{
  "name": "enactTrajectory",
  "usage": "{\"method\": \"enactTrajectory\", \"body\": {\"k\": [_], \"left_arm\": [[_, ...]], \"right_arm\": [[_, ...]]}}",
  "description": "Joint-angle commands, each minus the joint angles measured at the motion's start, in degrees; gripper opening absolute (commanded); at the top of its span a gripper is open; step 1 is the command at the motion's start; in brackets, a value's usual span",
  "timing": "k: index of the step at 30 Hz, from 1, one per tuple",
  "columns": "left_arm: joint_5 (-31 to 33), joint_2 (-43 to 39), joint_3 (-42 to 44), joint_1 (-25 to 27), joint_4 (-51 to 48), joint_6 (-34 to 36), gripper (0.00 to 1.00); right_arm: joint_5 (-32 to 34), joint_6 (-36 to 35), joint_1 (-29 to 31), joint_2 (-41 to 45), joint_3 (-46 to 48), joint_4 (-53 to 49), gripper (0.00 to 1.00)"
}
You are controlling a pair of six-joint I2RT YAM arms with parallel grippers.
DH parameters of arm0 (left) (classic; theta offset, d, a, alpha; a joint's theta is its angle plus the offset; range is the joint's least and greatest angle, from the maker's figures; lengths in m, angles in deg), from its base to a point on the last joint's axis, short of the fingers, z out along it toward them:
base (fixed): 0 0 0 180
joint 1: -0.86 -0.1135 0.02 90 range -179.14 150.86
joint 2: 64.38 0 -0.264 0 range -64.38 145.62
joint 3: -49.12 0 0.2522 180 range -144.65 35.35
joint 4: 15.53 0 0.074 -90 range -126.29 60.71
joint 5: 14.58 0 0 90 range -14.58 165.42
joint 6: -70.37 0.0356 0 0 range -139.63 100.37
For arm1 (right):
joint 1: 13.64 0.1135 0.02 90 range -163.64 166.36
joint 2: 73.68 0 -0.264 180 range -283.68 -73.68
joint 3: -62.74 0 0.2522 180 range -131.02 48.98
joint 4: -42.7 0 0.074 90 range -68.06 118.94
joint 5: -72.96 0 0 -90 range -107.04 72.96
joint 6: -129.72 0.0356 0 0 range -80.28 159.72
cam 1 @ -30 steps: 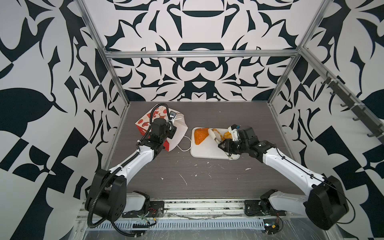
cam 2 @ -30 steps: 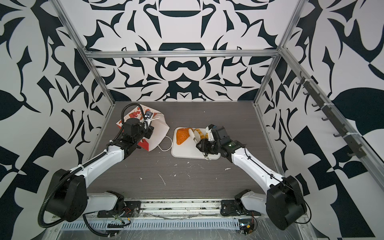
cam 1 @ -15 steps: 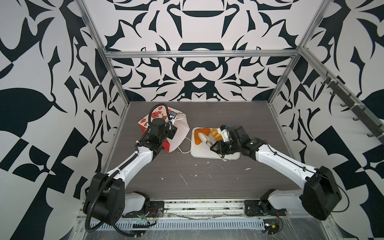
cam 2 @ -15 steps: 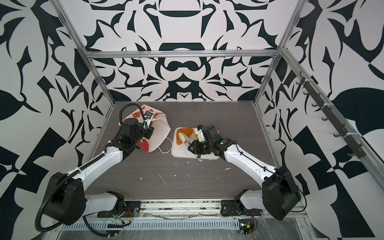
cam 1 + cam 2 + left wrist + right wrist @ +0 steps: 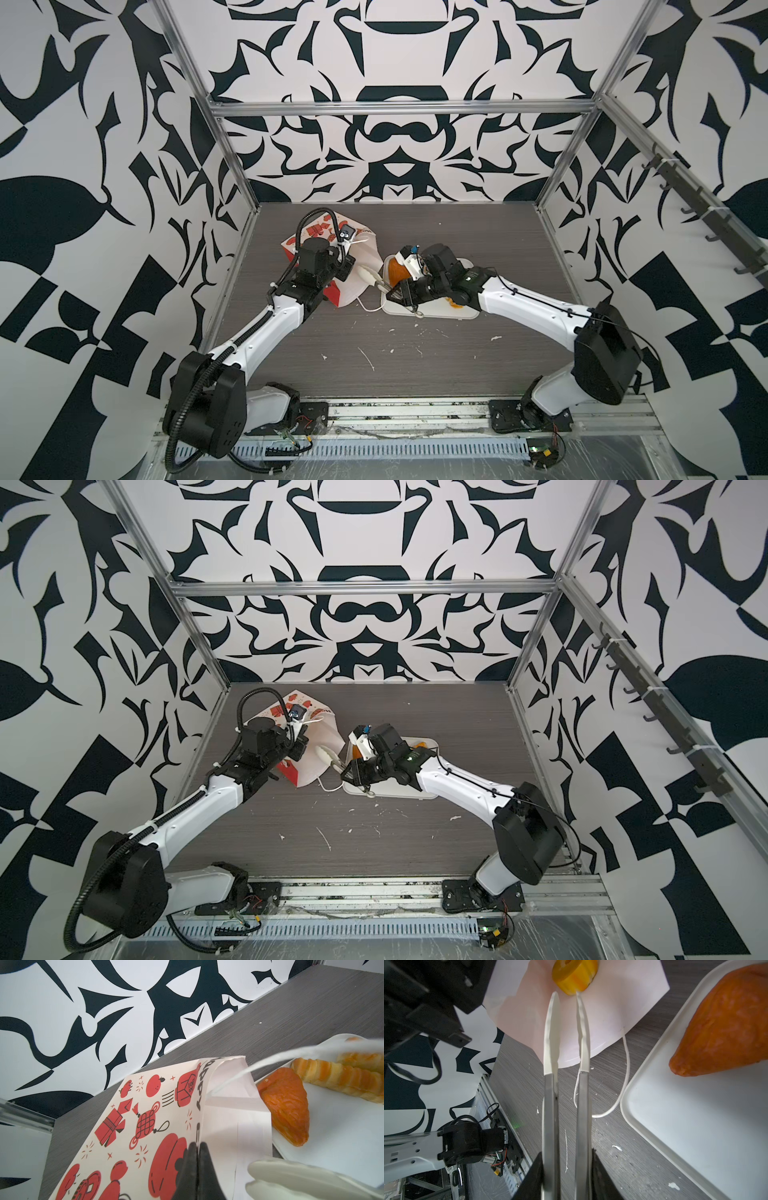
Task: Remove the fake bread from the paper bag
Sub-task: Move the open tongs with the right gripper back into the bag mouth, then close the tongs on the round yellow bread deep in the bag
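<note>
The paper bag (image 5: 145, 1126) is laid on its side, and one printed wall at its mouth is pinched by the closed left gripper (image 5: 197, 1147). Inside the bag mouth, on the white lining, a ring bun (image 5: 574, 974) is seen. The tongs (image 5: 550, 1105) are clamped by the right gripper (image 5: 566, 1157). Their white tips are seen narrowly apart at the bun, not around it. Just beside the bag mouth, a triangle pastry (image 5: 724, 1022) and a long twist (image 5: 336, 1078) are found on the tray (image 5: 695, 1126).

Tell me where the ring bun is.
In the right wrist view, the ring bun lies in the open mouth of the paper bag, on its white lining, just beyond the tongs; the bag sits left of the white tray.
</note>
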Motion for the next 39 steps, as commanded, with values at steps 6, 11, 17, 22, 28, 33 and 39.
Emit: {"method": "enactTrajectory", "body": {"k": [6,11,17,22,28,33,39], "left_arm": [[-2.6,-1.0,-1.4,0.8,-0.1,-0.2,0.00],[-4.2,-2.0,-1.0,0.8,0.1,-0.1,0.00],[-5.2,-2.9,-0.6,0.8,0.5,-0.5,0.00],[-5.7,-2.7,-0.4,1.0,0.5,-0.6,0.00],[-5.9,-2.7,-0.4,1.1,0.5,-0.6,0.00],[-6.2,-2.7,-0.3,1.4,0.5,-0.6,0.00],[-6.4,-2.8,-0.1,1.7,0.5,-0.5,0.00]], "right_arm": [[0.0,-3.2,2.0,-7.7,-9.5,3.5,0.42],[1.2,-2.4,2.3,-11.9,-12.3,4.5,0.45],[2.5,-1.1,2.3,-14.4,-14.1,5.5,0.47],[0.9,0.7,2.1,-16.4,-14.9,7.1,0.50],[-1.1,3.5,1.7,-18.5,-15.4,10.0,0.50],[-2.8,5.4,1.2,-20.8,-16.7,11.4,0.51],[-2.7,6.5,1.2,-22.8,-18.4,11.2,0.51]]}}
